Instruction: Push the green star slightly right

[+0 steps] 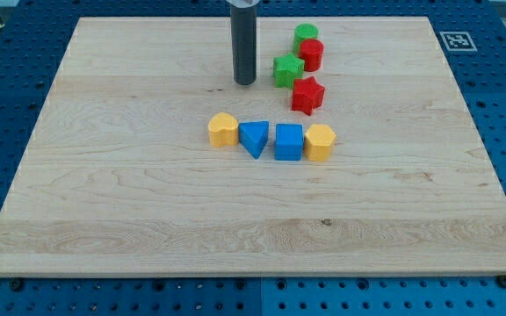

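The green star [287, 70] sits near the view's top centre on the wooden board [130, 202]. My tip [245, 82] stands just to the star's left, a small gap apart. A red cylinder [312, 54] touches the star's upper right, with a green cylinder [305, 36] behind it. A red star [307, 95] lies just below and right of the green star.
A row of blocks lies below the star group: a yellow block [223, 129], a blue triangle [254, 138], a blue cube [288, 141] and a yellow block [320, 141]. A marker tag [456, 39] sits off the board's top right corner.
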You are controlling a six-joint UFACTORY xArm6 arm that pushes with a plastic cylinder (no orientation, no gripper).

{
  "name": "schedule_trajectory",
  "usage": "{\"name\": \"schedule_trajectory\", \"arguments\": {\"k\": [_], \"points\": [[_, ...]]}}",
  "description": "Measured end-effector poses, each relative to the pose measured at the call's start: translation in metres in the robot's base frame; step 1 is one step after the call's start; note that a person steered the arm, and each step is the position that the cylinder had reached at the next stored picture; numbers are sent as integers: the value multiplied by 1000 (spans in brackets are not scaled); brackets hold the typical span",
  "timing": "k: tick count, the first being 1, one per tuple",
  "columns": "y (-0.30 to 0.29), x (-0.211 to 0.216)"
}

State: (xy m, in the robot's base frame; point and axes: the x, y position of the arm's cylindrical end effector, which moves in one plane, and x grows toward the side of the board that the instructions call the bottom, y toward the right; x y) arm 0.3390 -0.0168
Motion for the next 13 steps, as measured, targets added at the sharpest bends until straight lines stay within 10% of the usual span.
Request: {"name": "schedule_trajectory", "arguments": {"k": [13], "points": [[-8,-26]]}}
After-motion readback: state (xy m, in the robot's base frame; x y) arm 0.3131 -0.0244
